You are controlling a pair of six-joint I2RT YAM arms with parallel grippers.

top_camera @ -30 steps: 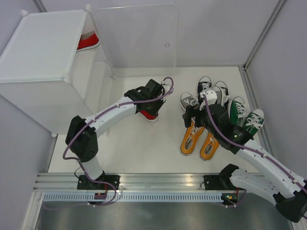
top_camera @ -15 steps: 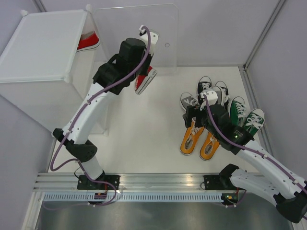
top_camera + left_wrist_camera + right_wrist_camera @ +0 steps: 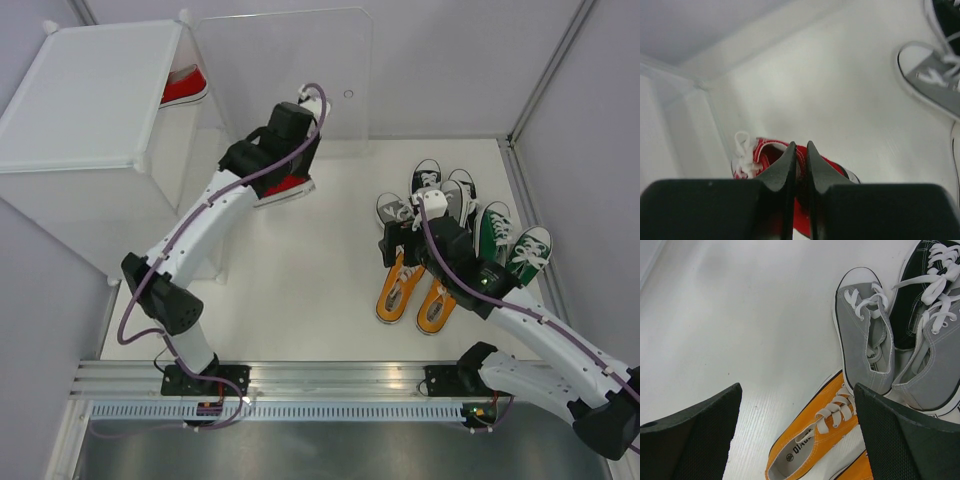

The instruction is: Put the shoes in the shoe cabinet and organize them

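My left gripper (image 3: pixel 287 171) is shut on a red shoe (image 3: pixel 285 187) and holds it above the table, in front of the cabinet's clear door (image 3: pixel 290 70). In the left wrist view the fingertips (image 3: pixel 791 150) pinch the red shoe (image 3: pixel 756 156) by its heel collar. A second red shoe (image 3: pixel 184 85) sits inside the shoe cabinet (image 3: pixel 90 90). My right gripper (image 3: pixel 393 247) hangs open above the orange shoes (image 3: pixel 400 290), holding nothing. In the right wrist view an orange shoe (image 3: pixel 815 440) lies between the wide jaws and a grey shoe (image 3: pixel 865 340) lies beyond.
Grey (image 3: pixel 393 210), black (image 3: pixel 427 175) and green shoes (image 3: pixel 497 228) crowd the table's right side. The open door has a small hole (image 3: pixel 348 94). A grey shoe (image 3: pixel 935 75) lies to the right in the left wrist view. Enclosure walls ring the table.
The left arm has lifted the red shoe off the table and carried it back toward the cabinet door, then lowered and turned it slightly. The right arm has barely moved.
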